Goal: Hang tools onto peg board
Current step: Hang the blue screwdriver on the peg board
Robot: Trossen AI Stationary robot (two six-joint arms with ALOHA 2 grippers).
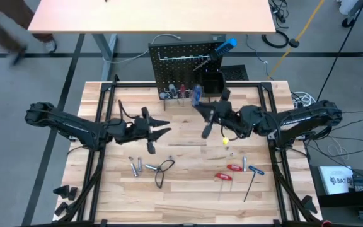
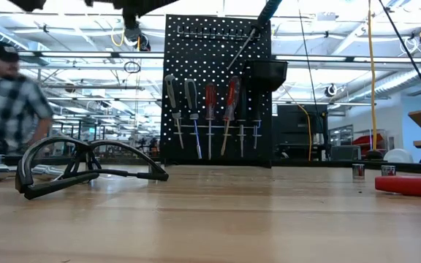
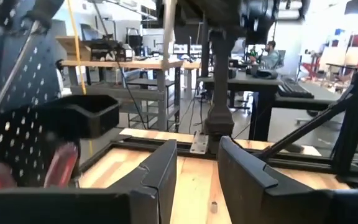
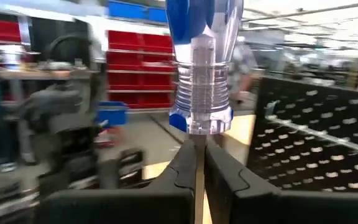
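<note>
While the left gripper (image 1: 162, 126) waits open and empty, the right gripper (image 1: 201, 108) pinches a blue-handled screwdriver (image 4: 202, 68) by its thin shaft near the peg board (image 1: 175, 60); stiff, light, probably slippery steel.

High view: overhead, slanting down, far enough to take in the whole desk (image 1: 188, 189), both arms and the floor around it. The peg board (image 1: 181, 63) stands at the desk's far edge.

Low view: at desk-top height near the front edge, level, facing the peg board (image 2: 214, 88) head-on and the room behind; a pair of black-framed safety glasses (image 2: 86, 168) lies close to the lens.

Left wrist view: looks forward past the left claw (image 3: 197, 180), well above the desk, close beside the peg board (image 3: 17, 124).

Right wrist view: looks past the right claw (image 4: 199, 171), very near a blue-handled screwdriver (image 4: 201, 68), peg board (image 4: 316, 143) alongside.

All four share the peg board.
</note>
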